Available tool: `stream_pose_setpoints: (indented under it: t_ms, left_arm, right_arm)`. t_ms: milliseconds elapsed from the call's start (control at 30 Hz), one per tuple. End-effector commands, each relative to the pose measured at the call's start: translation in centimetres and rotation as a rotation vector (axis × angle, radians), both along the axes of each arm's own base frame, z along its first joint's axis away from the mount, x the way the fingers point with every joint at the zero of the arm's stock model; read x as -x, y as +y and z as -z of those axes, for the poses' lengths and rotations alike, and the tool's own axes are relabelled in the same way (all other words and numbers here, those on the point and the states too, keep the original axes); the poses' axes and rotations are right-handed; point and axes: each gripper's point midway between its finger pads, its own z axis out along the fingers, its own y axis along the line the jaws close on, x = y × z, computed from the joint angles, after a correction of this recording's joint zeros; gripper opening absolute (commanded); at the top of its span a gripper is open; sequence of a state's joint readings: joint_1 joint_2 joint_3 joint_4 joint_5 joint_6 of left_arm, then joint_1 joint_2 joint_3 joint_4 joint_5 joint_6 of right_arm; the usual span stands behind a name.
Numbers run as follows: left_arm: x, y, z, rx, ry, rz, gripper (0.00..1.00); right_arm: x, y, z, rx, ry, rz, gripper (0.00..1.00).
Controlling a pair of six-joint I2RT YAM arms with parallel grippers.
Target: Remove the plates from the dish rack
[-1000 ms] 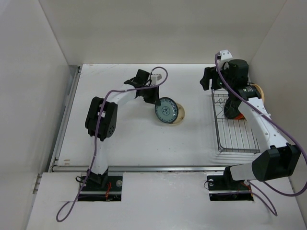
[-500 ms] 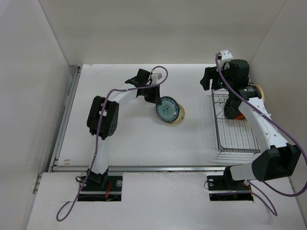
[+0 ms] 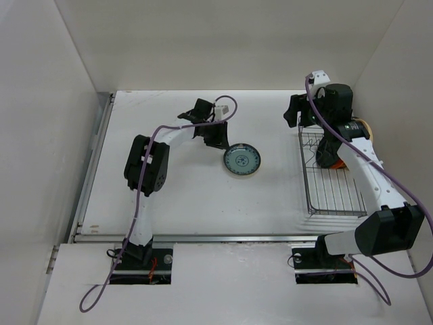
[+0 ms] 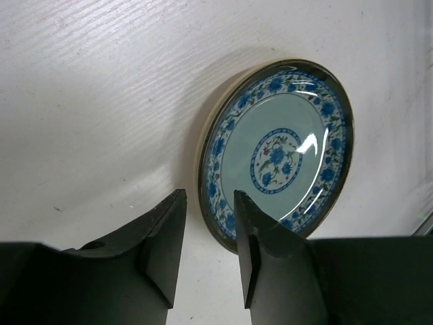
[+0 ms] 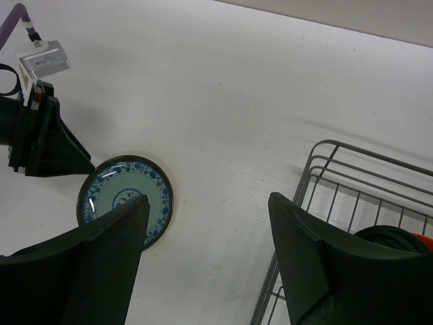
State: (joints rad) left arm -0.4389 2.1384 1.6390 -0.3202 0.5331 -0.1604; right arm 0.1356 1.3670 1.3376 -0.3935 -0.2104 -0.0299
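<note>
1. Bench [image 3: 189,196]: white, flat, and carries everything listed here.
2. Dish rack [image 3: 331,193]: silver wire grid on the bench's right side. A black plate [image 5: 387,238] and an orange plate [image 3: 324,160] stand on edge at its far end.
3. Teal-blue plate [image 4: 281,152]: lies flat mid-bench on a cream plate [image 3: 249,175], of which only the rim shows. It is probably rigid, glazed, slippery and chippable. It is best pinched across the rim and lifted gently.
4. Right gripper [image 5: 210,203]: spread wide and empty, above the rack's far-left corner.
5. Left gripper [image 4: 210,200]: slightly parted and holding nothing, just beside the teal-blue plate's rim.
</note>
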Motion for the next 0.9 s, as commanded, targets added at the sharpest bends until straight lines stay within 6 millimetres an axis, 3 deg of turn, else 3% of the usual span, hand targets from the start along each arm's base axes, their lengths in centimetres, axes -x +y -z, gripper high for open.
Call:
stream_pose_setpoints:
  t_ms: [0, 133, 200, 267, 300, 333, 367, 400, 433, 467, 500, 600, 733, 867]
  left_arm:
    - [-1.2, -0.5, -2.7, 0.011, -0.064, -0.013, 0.32]
    - [-1.3, 0.1, -4.1, -0.036, -0.105, -0.037, 0.36]
    - [-1.9, 0.8, -5.4, -0.093, -0.16, -0.086, 0.36]
    - [-2.1, 1.6, -8.9, -0.117, -0.249, -0.134, 0.4]
    - [-2.1, 2.2, -9.7, -0.153, -0.286, -0.168, 0.44]
    - [-1.8, 2.3, -10.9, -0.156, -0.316, -0.179, 0.52]
    - [-1.4, 2.8, -13.9, -0.133, -0.371, -0.198, 0.55]
    - [-0.8, 3.1, -14.7, -0.122, -0.387, -0.201, 0.58]
    - [-0.5, 3.3, -16.0, -0.104, -0.413, -0.206, 0.62]
    - [0.3, 3.4, -18.8, -0.065, -0.463, -0.188, 0.68]
    - [0.9, 3.1, -19.7, -0.035, -0.483, -0.157, 0.69]
    - [2.6, 2.5, -21.2, 0.037, -0.507, -0.097, 0.82]
    - [3.2, 1.8, -21.4, 0.082, -0.475, -0.081, 0.8]
    - [1.9, 3.2, -21.2, 0.093, -0.443, -0.161, 0.8]
  right_arm:
    - [0.3, -0.5, -1.4, -0.004, -0.043, 0.004, 0.77]
    - [0.0, -1.4, -1.4, 0.037, -0.053, 0.04, 0.78]
    - [-0.3, -3.5, -1.7, 0.111, -0.075, 0.132, 0.82]
    - [-0.3, -5.7, -1.6, 0.186, -0.083, 0.227, 0.85]
    - [-0.1, -8.2, -2.2, 0.273, -0.106, 0.332, 0.87]
    - [-0.2, -9.4, -2.8, 0.315, -0.127, 0.388, 0.88]
    - [0.2, -10.6, -2.8, 0.364, -0.131, 0.434, 0.88]
    - [1.0, -12.6, -2.4, 0.452, -0.121, 0.509, 0.88]
    - [1.0, -13.3, -2.3, 0.485, -0.128, 0.541, 0.88]
    - [1.3, -13.9, -1.9, 0.518, -0.117, 0.562, 0.88]
    - [1.6, -14.4, -1.5, 0.543, -0.102, 0.579, 0.88]
    - [2.2, -15.9, -0.6, 0.581, -0.069, 0.628, 0.88]
    - [2.0, -17.0, 1.7, 0.627, 0.014, 0.63, 0.84]
    - [1.8, -17.9, 4.1, 0.654, 0.083, 0.647, 0.68]
